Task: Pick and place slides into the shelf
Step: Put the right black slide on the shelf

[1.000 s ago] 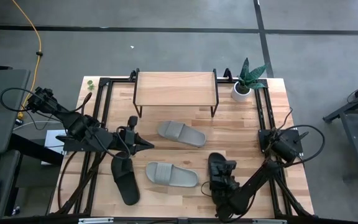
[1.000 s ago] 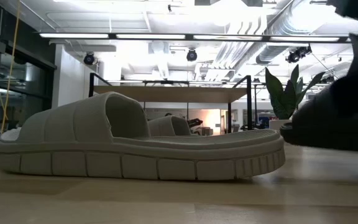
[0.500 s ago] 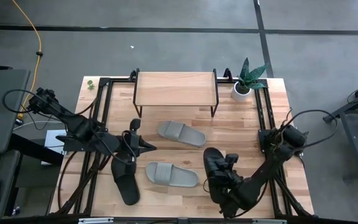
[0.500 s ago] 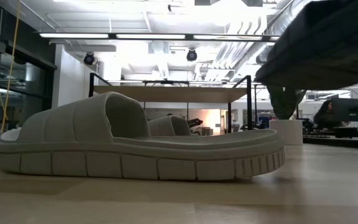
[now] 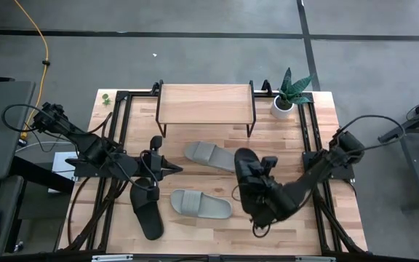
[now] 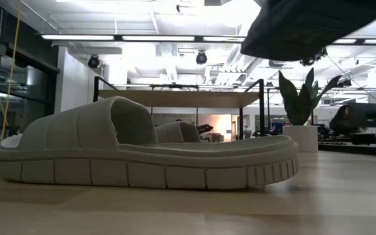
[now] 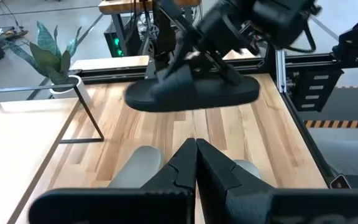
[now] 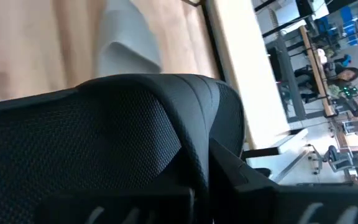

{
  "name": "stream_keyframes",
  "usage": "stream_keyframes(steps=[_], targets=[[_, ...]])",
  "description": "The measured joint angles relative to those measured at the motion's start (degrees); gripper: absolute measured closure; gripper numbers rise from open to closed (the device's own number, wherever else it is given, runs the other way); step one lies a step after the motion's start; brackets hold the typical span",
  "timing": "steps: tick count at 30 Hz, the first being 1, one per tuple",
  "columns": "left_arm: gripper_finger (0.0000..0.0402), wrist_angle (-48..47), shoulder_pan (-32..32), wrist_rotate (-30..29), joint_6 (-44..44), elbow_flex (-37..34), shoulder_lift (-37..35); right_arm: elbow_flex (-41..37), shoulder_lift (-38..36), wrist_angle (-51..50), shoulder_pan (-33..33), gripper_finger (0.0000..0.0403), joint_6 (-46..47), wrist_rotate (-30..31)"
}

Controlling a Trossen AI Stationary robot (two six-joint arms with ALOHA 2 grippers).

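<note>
My right gripper (image 5: 262, 186) is shut on a black slide (image 5: 246, 180), held in the air right of the table's middle; its sole shows at the top of the low view (image 6: 305, 26). The second black slide (image 5: 145, 208) lies sole-down at the near left. Two light grey slides lie sole-down, one at mid-table (image 5: 211, 155) and one nearer the front (image 5: 201, 204). The shelf (image 5: 206, 104) stands on thin dark legs at the far middle, its board bare. My left gripper (image 5: 172, 172) is shut and empty, just beyond the lying black slide's far end. My right gripper holds the black slide by its wide strap (image 8: 135, 124), coming from above and from the table's right side. The strap hides whether one finger is under it. The slide (image 7: 191, 90) hangs roughly level, sole down, lifted clear of the table.
A potted plant (image 5: 286, 98) stands at the far right beside the shelf. Black frame rails run along the table's left (image 5: 111, 145) and right (image 5: 311, 138) sides. The front grey slide (image 6: 142, 153) fills the low view.
My right gripper has lifted the black slide off the table at the near right and carried it up and toward the far edge, a little leftward. The slide is now clear of the table, over the space right of the grey slides.
</note>
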Motion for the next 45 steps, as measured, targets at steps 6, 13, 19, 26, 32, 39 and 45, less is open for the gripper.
stream_keyframes(steps=[6, 13, 19, 26, 32, 39, 45], targets=[[0.0401, 0.0, 0.0, -0.01, 0.0, 0.0, 0.0, 0.0, -3.53, 0.17, -5.18, 0.0403, -7.57, 0.09], [0.0401, 0.0, 0.0, -0.01, 0.02, 0.0, 0.0, 0.0, -6.81, 0.64, -10.71, 0.0403, -14.9, 0.54], [0.0401, 0.13, 0.0, -0.01, 0.04, 0.0, 0.0, 0.0, -8.98, 4.57, -15.52, 0.0403, -23.64, 0.48], [0.0401, 0.35, 0.0, -0.01, 0.04, 0.0, 0.0, 0.0, -11.44, 11.34, -21.76, 0.0403, -34.31, -0.62], [0.0401, 0.35, 0.0, -0.01, 0.04, -0.02, 0.0, 0.0, -11.69, 19.38, -27.39, 0.0403, -44.37, -4.67], [0.0401, 0.33, 0.0, -0.01, 0.04, -0.02, 0.0, 0.0, -11.71, 26.06, -33.77, 0.0403, -52.04, -8.51], [0.0401, 0.33, 0.0, -0.01, 0.04, -0.02, 0.0, 0.0, -11.71, 30.66, -39.62, 0.0403, -56.44, -14.05]])
